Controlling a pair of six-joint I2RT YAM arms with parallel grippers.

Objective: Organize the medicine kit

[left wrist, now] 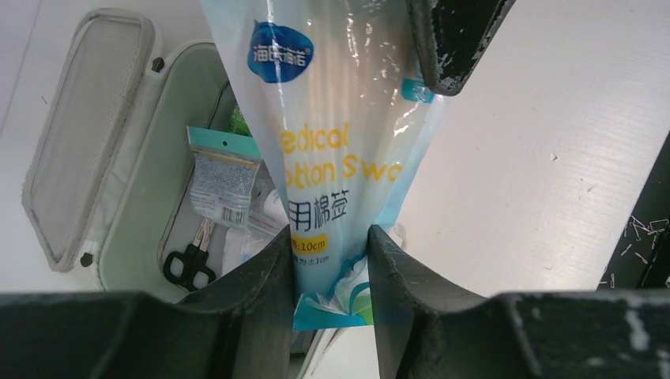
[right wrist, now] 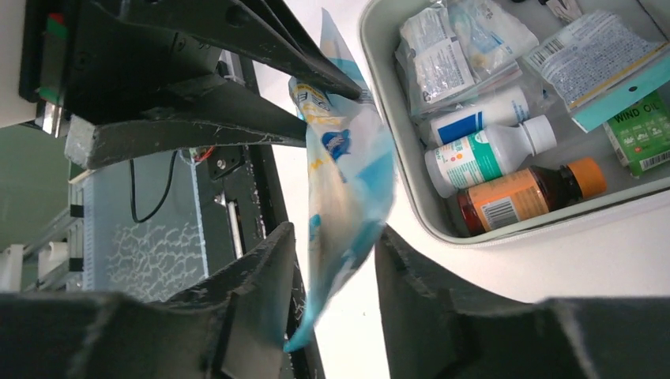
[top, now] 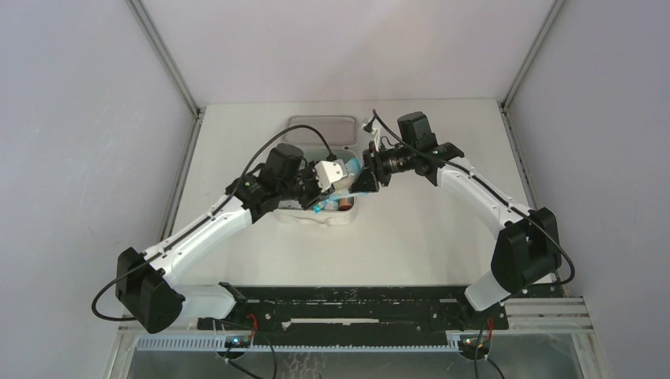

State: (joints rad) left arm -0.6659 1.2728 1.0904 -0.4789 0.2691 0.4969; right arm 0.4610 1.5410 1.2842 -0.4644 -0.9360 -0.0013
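The medicine kit (top: 341, 219) lies open mid-table, its white case (right wrist: 393, 150) full and its mesh lid (left wrist: 87, 134) folded back. A blue-and-white cotton swab packet (left wrist: 340, 158) hangs in the air beside the case. My left gripper (left wrist: 330, 237) is shut on one end of it. My right gripper (right wrist: 336, 237) has its jaws round the packet's (right wrist: 351, 170) other end: one finger touches the packet and a small gap shows at the other. In the top view both grippers (top: 336, 175) (top: 365, 180) meet over the case's right side.
Inside the case lie black scissors (left wrist: 188, 264), a white bottle (right wrist: 482, 154), an orange-labelled brown bottle (right wrist: 525, 193), a green box (right wrist: 636, 138) and sealed sachets (right wrist: 442, 59). Bare white table (left wrist: 545, 158) spreads to the case's right. The black base rail (top: 348, 304) runs along the near edge.
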